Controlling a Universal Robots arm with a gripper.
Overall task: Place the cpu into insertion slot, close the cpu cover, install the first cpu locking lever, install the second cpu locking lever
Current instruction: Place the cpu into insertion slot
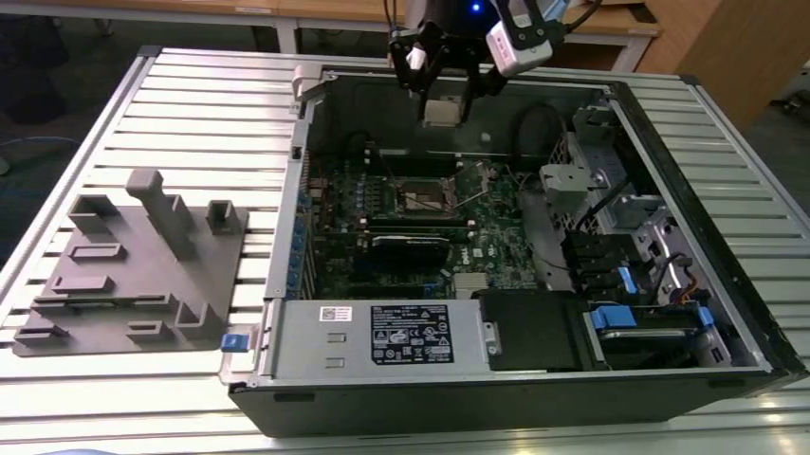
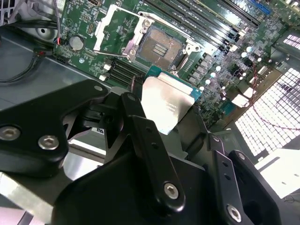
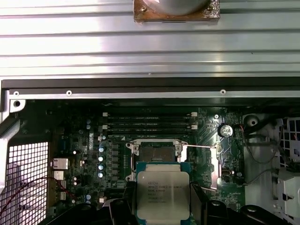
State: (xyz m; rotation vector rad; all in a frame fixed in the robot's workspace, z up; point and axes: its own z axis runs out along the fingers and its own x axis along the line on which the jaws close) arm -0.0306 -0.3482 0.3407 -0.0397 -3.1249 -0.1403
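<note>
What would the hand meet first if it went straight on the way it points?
Probably the square black silver-rimmed socket on the green motherboard, touched first by the silvery square chip the hand holds; depth is unclear.

The exterior view is looking down obliquely from outside the open computer case (image 1: 506,403), covering it and the slatted table (image 1: 190,95). Both wrist views are looking down from close range onto the motherboard (image 3: 84,126), sharing the insertion slot (image 3: 154,153) and the cpu (image 3: 162,194).

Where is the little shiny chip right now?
In the exterior view the cpu hangs in the hand above the open computer case, not yet in the insertion slot.
</note>
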